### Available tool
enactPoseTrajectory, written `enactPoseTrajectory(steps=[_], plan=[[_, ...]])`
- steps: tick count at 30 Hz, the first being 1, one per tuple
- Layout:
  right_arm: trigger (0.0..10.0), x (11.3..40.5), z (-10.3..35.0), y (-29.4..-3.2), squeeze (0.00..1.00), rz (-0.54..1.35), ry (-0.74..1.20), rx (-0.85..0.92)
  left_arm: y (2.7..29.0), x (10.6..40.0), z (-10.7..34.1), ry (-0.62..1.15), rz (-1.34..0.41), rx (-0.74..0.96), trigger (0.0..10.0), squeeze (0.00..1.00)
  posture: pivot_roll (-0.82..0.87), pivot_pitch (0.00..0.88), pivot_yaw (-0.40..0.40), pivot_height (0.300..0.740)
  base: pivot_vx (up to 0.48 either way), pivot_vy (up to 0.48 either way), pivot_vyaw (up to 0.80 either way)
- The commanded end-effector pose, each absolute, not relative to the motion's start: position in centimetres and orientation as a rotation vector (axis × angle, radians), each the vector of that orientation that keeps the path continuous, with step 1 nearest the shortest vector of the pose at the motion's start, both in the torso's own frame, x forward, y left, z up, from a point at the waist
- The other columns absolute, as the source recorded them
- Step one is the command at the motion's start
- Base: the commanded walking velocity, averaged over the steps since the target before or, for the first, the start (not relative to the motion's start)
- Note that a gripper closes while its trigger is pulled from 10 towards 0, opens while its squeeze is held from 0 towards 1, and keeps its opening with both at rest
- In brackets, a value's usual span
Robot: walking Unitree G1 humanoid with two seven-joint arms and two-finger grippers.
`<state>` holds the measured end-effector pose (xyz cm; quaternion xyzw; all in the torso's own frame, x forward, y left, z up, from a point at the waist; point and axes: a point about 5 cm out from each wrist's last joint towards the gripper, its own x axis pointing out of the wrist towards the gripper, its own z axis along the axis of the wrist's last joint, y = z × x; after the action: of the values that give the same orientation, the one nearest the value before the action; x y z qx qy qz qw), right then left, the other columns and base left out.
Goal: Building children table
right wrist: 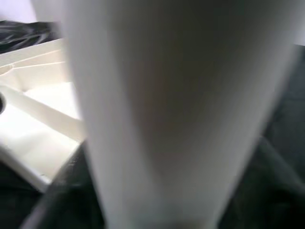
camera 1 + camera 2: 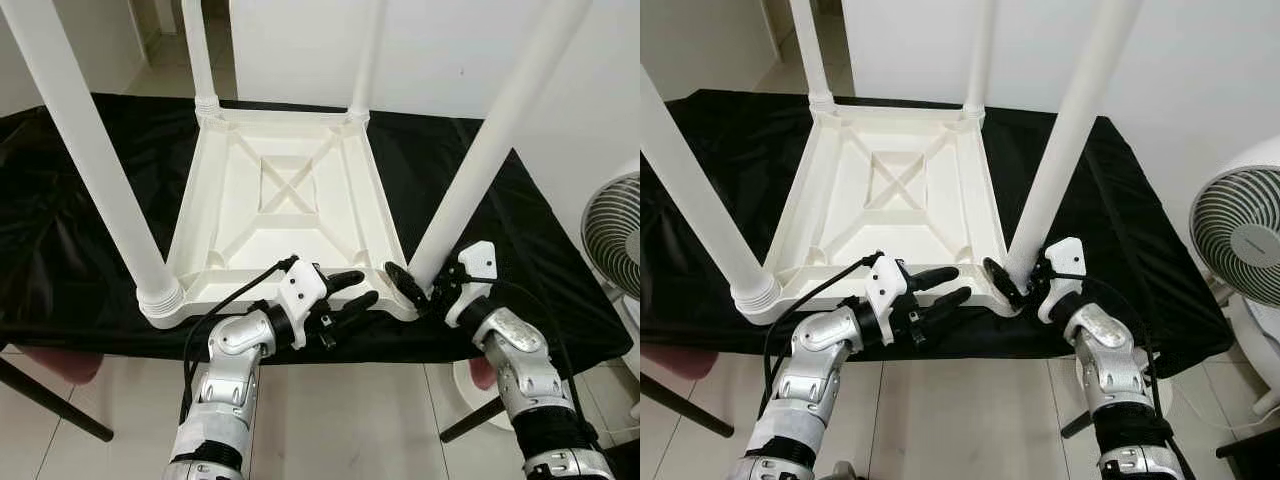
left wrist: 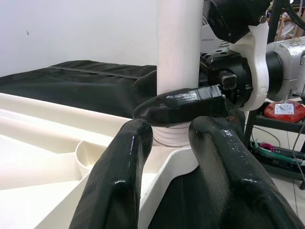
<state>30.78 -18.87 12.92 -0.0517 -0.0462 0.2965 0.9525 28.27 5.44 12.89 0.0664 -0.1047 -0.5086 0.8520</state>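
While the white table lies inverted on a black cloth, the right gripper apparently pinches its near-right leg at the base; the left gripper, fingers spread, straddles the table's near rim.

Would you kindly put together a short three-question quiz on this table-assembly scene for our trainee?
1. True or false: the white table top lies upside down on the black cloth.
2. How many white legs stand up from the table top?
3. Which gripper closes around the base of the near right leg: (a) the left gripper or (b) the right gripper?

Key
1. True; its ribbed underside faces up.
2. Four, one at each corner.
3. (b). The right gripper's jaws sit around the leg's base; the left gripper's jaws are open at the table top's near edge, beside that corner.
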Motion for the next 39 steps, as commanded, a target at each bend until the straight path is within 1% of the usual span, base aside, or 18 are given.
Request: enactPoseTrajectory(steps=[1, 8, 16, 18, 21, 23, 24, 25, 26, 28, 29, 31, 32, 34, 35, 37, 38, 39], plan=[[0.0, 30.7, 12.5, -19.3, 0.0, 0.609, -0.068, -0.113, 5.2, 27.4, 11.0, -0.16, -0.858, 0.071, 10.0, 0.0, 0.07, 0.032, -0.026, 0.74, 0.0, 0.0, 0.0], [0.0, 30.5, 12.0, -19.4, 0.0, 0.62, -0.055, -0.102, 5.3, 27.5, 10.9, -0.156, -0.865, 0.076, 10.0, 0.0, 0.07, 0.029, -0.019, 0.74, 0.0, 0.0, 0.0], [0.0, 30.3, 11.7, -19.6, 0.0, 0.551, -0.087, -0.049, 5.0, 27.4, 10.9, -0.155, -0.876, 0.077, 10.0, 0.0, 0.05, 0.023, -0.012, 0.74, 0.0, 0.0, 0.0], [0.0, 29.9, 11.8, -19.3, 0.0, 0.48, -0.124, 0.0, 5.0, 27.4, 10.8, -0.152, -0.886, 0.084, 10.0, 0.0, 0.04, 0.029, -0.013, 0.74, 0.0, 0.0, 0.0], [0.0, 29.6, 11.8, -18.9, 0.0, 0.442, -0.143, 0.021, 5.0, 27.3, 10.8, -0.15, -0.888, 0.086, 10.0, 0.0, 0.04, 0.03, -0.013, 0.74, 0.0, 0.0, 0.0], [0.0, 29.3, 11.5, -18.5, 0.0, 0.404, -0.14, 0.039, 5.1, 27.4, 10.8, -0.148, -0.885, 0.086, 10.0, 0.0, 0.04, 0.033, -0.013, 0.74, 0.0, 0.0, 0.0], [0.0, 29.0, 11.0, -18.1, 0.0, 0.327, -0.123, 0.044, 5.2, 27.3, 10.7, -0.146, -0.882, 0.085, 10.0, 0.0, 0.04, 0.035, -0.014, 0.74, 0.0, 0.0, 0.0], [0.0, 28.9, 10.8, -18.0, 0.0, 0.293, -0.114, 0.036, 5.2, 27.3, 10.7, -0.145, -0.882, 0.085, 10.0, 0.0, 0.04, 0.035, -0.014, 0.74, 0.0, 0.0, 0.0], [0.0, 28.9, 10.8, -18.0, 0.0, 0.293, -0.114, 0.036, 5.2, 27.3, 10.7, -0.145, -0.882, 0.085, 10.0, 0.0, 0.04, 0.035, -0.014, 0.74, 0.0, 0.0, 0.0], [0.0, 28.7, 10.5, -17.6, 0.0, 0.22, -0.092, 0.039, 5.1, 27.2, 10.7, -0.143, -0.882, 0.082, 10.0, 0.0, 0.04, 0.034, -0.016, 0.74, 0.0, 0.0, 0.0], [0.0, 28.7, 10.5, -17.6, 0.0, 0.22, -0.092, 0.039, 5.1, 27.2, 10.7, -0.143, -0.882, 0.082, 10.0, 0.0, 0.04, 0.034, -0.016, 0.74, 0.0, 0.0, 0.0], [0.0, 28.6, 10.5, -17.3, 0.0, 0.159, -0.087, 0.06, 5.1, 27.2, 10.7, -0.143, -0.881, 0.082, 10.0, 0.0, 0.04, 0.034, -0.018, 0.74, 0.0, 0.0, 0.0], [0.0, 28.6, 10.5, -17.3, 0.0, 0.159, -0.087, 0.06, 5.1, 27.2, 10.7, -0.143, -0.881, 0.082, 10.0, 0.0, 0.04, 0.034, -0.018, 0.74, 0.0, 0.0, 0.0], [0.0, 28.4, 10.4, -17.1, 0.0, 0.045, -0.071, 0.075, 5.1, 27.3, 10.7, -0.142, -0.878, 0.082, 10.0, 0.0, 0.04, 0.033, -0.02, 0.74, 0.0, 0.0, 0.0], [0.0, 28.4, 10.4, -17.1, 0.0, 0.045, -0.071, 0.075, 5.1, 27.3, 10.7, -0.142, -0.878, 0.082, 10.0, 0.0, 0.04, 0.033, -0.02, 0.74, 0.0, 0.0, 0.0], [0.0, 28.2, 10.2, -17.0, 0.0, -0.095, -0.046, 0.083, 5.1, 27.2, 10.7, -0.143, -0.875, 0.08, 10.0, 0.0, 0.04, 0.033, -0.024, 0.74, 0.0, 0.0, 0.0], [0.0, 28.2, 10.2, -17.0, 0.0, -0.095, -0.046, 0.083, 5.1, 27.2, 10.7, -0.143, -0.875, 0.08, 10.0, 0.0, 0.04, 0.033, -0.024, 0.74, 0.0, 0.0, 0.0], [0.0, 28.1, 10.0, -17.0, 0.0, -0.136, -0.032, 0.078, 5.1, 27.2, 10.7, -0.143, -0.875, 0.08, 10.0, 0.0, 0.04, 0.033, -0.024, 0.74, 0.0, 0.0, 0.0]])
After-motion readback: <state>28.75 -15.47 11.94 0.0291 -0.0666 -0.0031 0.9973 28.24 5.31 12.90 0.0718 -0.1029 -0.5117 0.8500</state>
